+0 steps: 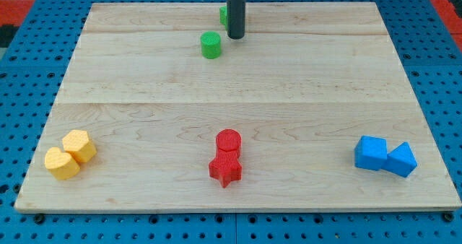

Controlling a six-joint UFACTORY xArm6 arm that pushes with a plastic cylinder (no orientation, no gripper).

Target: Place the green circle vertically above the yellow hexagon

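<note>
At the view's top, my tip (236, 37) half hiding a green block (224, 15), shape unclear

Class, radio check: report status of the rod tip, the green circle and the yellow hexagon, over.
My tip near the view's top, just right of green circle. Yellow hexagon far off, bottom left, touching another yellow block. Second green block partly hidden behind rod. Path clear.

Near the frame's top centre, my tip (236, 36) rests on the pale wooden board (303, 78), just right of the green circle block (211, 45). The yellow hexagon block (79, 146) sits at lower left, touching a yellow heart-like block (61, 164).
</note>
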